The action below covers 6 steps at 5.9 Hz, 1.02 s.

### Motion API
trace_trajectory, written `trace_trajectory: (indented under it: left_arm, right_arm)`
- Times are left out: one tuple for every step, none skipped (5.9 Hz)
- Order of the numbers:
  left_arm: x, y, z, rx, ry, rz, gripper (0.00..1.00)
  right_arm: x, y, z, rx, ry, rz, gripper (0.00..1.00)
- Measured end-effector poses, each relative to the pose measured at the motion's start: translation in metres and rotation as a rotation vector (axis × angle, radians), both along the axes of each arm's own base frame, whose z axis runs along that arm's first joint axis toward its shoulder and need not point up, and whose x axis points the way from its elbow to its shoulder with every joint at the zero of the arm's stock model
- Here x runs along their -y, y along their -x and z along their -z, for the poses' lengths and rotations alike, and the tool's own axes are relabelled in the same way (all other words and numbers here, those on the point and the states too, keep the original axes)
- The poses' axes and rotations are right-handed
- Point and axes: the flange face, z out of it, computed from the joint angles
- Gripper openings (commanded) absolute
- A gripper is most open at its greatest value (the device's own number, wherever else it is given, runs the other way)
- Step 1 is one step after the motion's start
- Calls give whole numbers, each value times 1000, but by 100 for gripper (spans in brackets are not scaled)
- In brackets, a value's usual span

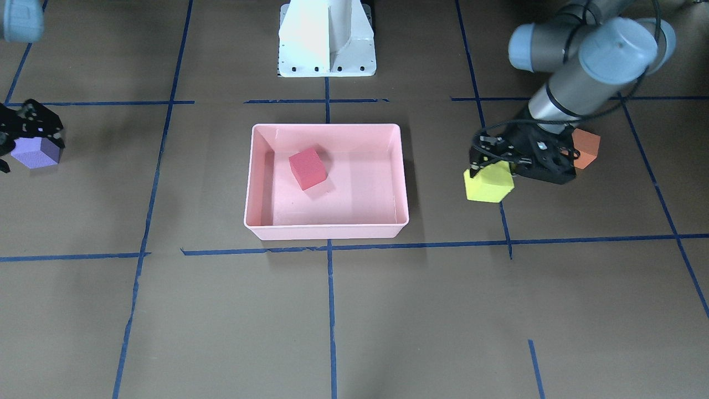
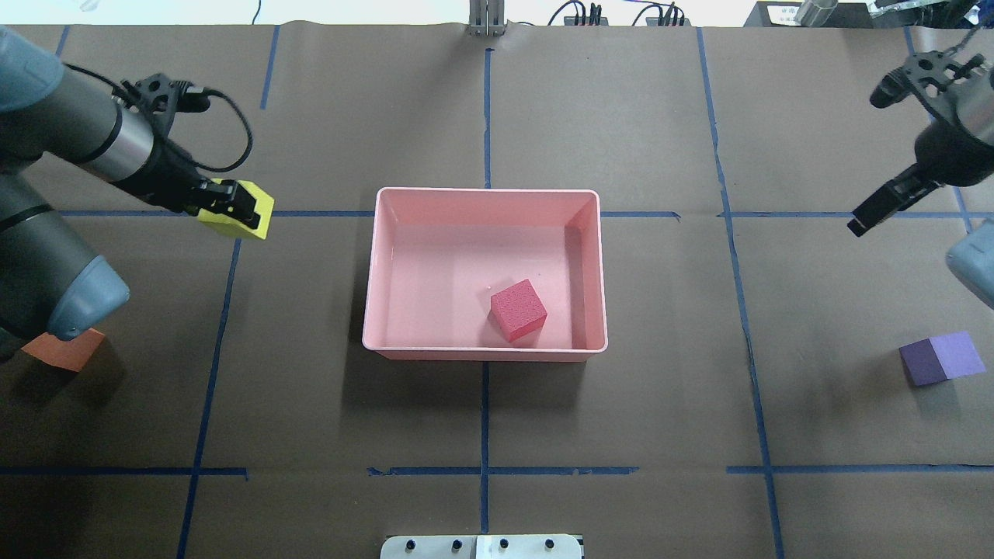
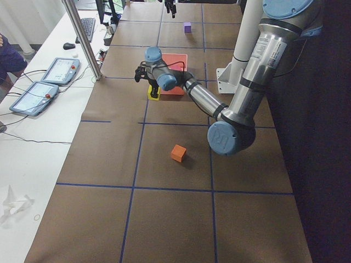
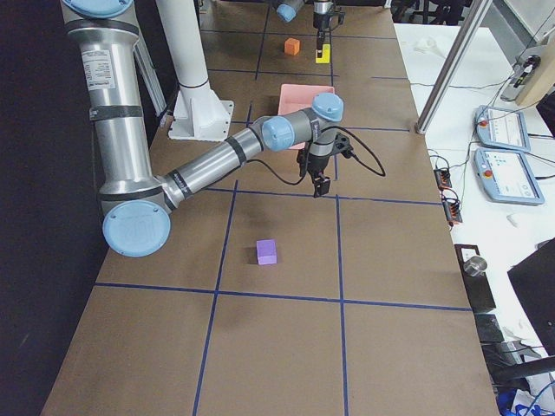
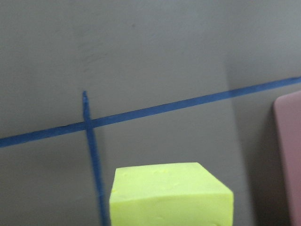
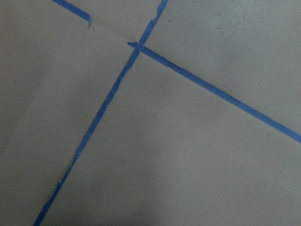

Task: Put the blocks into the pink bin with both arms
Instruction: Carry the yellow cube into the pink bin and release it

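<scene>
The yellow-green block (image 2: 229,226) is pinched between the fingers of the left gripper (image 2: 231,200) and is held clear of the table, outside the left short wall of the pink bin (image 2: 485,191). From this gripper the bin is found toward the robot's right; its long axis is laid across the table, so a sideways carry over that wall is judged to be what the coming move calls for. The red block (image 2: 518,310) is already seen inside the bin. The orange block (image 2: 66,351) is left on the table beside the left arm. The right gripper (image 2: 856,224) is seen carrying nothing, and it is spread open; the purple block (image 2: 941,358) is lying apart from it, on the side toward the robot.
</scene>
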Motion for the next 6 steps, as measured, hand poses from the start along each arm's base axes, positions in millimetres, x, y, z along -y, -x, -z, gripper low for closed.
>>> trace_trajectory:
  left_arm:
    - [-17, -32, 64, 4, 55, 39, 99]
    - [-39, -68, 103, 6, 87, 72, 100]
    - [-56, -90, 121, 6, 101, 94, 100]
    - [-63, -96, 126, 5, 106, 104, 100]
    - [-65, -98, 127, 4, 107, 107, 100]
    - [-66, -98, 127, 4, 106, 109, 100]
  right_arm:
    - [-29, -16, -26, 9, -14, 3, 100]
    - [-56, -28, -54, 15, -19, -1, 100]
    - [-77, -37, -80, 17, 2, -42, 99]
    - [-89, -41, -105, 34, 33, -124, 99]
    - [-96, -37, -131, 55, 53, -196, 99]
    - [-101, -23, -150, 54, 62, -236, 99]
